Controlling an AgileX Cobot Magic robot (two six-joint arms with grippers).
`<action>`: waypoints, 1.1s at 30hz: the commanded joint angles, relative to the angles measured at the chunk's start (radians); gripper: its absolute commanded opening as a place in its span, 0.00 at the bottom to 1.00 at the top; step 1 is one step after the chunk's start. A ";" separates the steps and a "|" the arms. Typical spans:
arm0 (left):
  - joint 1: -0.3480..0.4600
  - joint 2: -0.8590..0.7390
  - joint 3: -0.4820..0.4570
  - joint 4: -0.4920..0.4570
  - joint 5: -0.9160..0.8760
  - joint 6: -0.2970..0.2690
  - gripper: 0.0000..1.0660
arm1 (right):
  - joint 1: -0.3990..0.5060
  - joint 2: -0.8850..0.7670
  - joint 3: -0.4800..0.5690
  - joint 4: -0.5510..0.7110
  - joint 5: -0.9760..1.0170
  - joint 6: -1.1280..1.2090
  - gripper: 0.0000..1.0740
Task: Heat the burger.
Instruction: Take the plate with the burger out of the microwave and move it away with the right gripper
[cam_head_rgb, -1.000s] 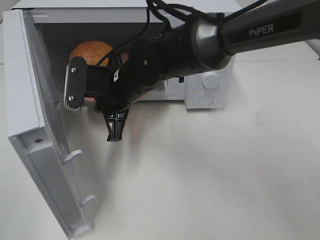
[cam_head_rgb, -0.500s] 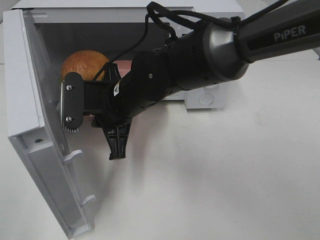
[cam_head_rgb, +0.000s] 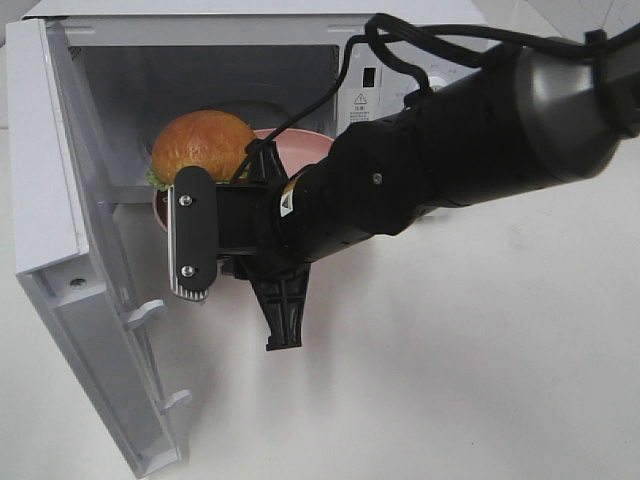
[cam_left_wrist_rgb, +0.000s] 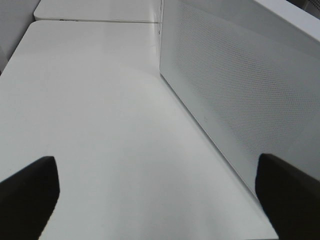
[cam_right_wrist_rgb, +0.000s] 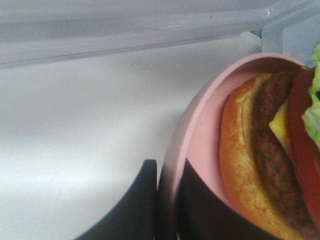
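right jaws pinching pink plate (cam_right_wrist_rgb: 200, 130)

I'm looking at a white microwave (cam_head_rgb: 400, 75) sitting across the upper part of the exterior view, its door (cam_head_rgb: 75, 270) swinging wide open down the left side of the frame. A pink round plate (cam_head_rgb: 300, 140) is showing at the cavity mouth, upper centre. Everything is resting on a white table (cam_head_rgb: 450, 380), which is filling the lower right of the frame.
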 joint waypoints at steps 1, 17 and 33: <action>-0.001 -0.016 0.000 -0.007 -0.011 -0.007 0.94 | 0.000 -0.069 0.057 -0.005 -0.078 -0.044 0.00; -0.001 -0.016 0.000 -0.007 -0.011 -0.007 0.94 | 0.002 -0.233 0.257 -0.014 -0.155 -0.045 0.00; -0.001 -0.016 0.000 -0.007 -0.011 -0.007 0.94 | 0.002 -0.484 0.509 -0.029 -0.168 -0.033 0.00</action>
